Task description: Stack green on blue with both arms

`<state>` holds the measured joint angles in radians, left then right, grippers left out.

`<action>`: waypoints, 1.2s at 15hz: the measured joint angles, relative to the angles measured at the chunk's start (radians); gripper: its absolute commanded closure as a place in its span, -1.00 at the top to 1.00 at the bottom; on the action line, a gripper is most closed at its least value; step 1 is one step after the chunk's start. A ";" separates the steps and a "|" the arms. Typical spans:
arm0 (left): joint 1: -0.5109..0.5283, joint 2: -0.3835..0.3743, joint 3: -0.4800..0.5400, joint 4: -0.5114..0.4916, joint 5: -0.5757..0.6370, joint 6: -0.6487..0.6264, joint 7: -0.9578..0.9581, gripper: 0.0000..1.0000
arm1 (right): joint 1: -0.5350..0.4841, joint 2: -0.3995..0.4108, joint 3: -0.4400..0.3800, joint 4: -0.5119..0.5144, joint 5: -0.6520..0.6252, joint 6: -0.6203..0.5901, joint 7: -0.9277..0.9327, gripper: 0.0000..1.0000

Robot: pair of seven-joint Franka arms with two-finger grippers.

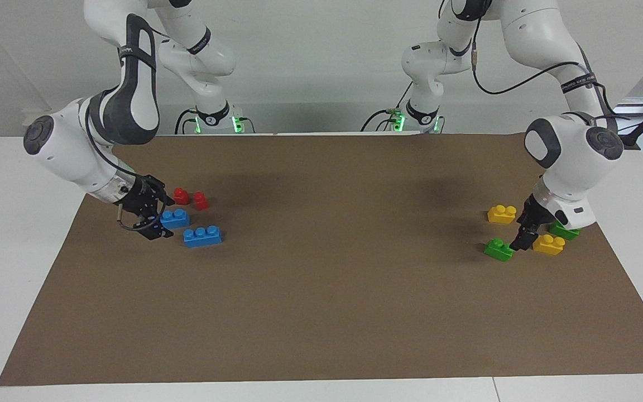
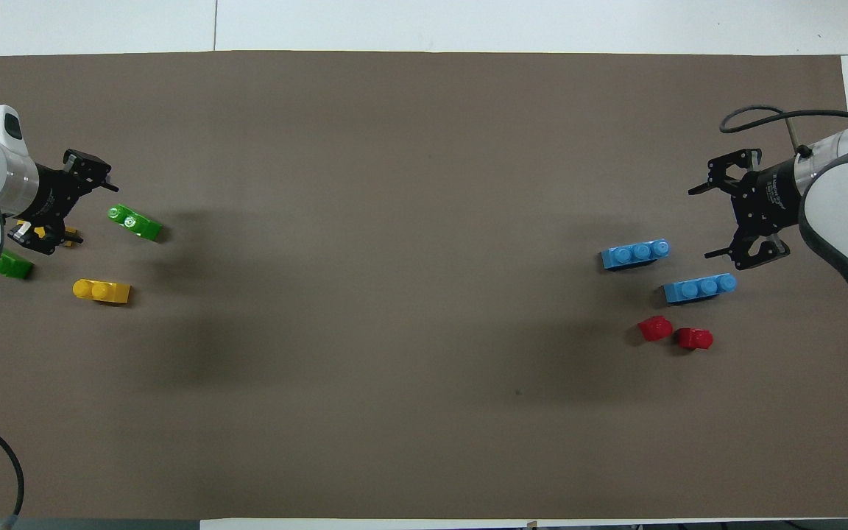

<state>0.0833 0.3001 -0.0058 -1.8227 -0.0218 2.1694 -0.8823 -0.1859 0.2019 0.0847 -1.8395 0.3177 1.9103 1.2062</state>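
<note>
Two blue bricks lie toward the right arm's end of the table, one nearer the robots point(image 1: 176, 218) point(image 2: 700, 287) and one farther point(image 1: 202, 235) point(image 2: 635, 254). My right gripper point(image 1: 159, 218) point(image 2: 704, 222) is open and empty, up off the table by the end of the nearer blue brick. Two green bricks lie toward the left arm's end, one in the open point(image 1: 499, 249) point(image 2: 135, 221), one partly under the left arm point(image 1: 564, 230) point(image 2: 13, 265). My left gripper point(image 1: 524, 231) point(image 2: 91, 207) is open and empty, low between the open green brick and a yellow brick.
Two yellow bricks sit by the green ones, one beside the left gripper point(image 1: 548, 244) and one nearer the robots point(image 1: 502, 214) point(image 2: 101, 291). Two small red blocks point(image 1: 181, 195) point(image 1: 201, 200) sit nearer the robots than the blue bricks. A brown mat point(image 1: 321, 279) covers the table.
</note>
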 measured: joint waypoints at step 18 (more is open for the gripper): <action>0.000 0.099 -0.003 -0.048 0.000 0.180 -0.101 1.00 | -0.004 0.050 0.000 -0.116 0.078 0.160 -0.091 0.92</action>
<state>0.0836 0.3992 -0.0086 -1.8710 -0.0218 2.3498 -0.9838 -0.1897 0.2514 0.0849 -1.9557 0.3954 2.0703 1.1155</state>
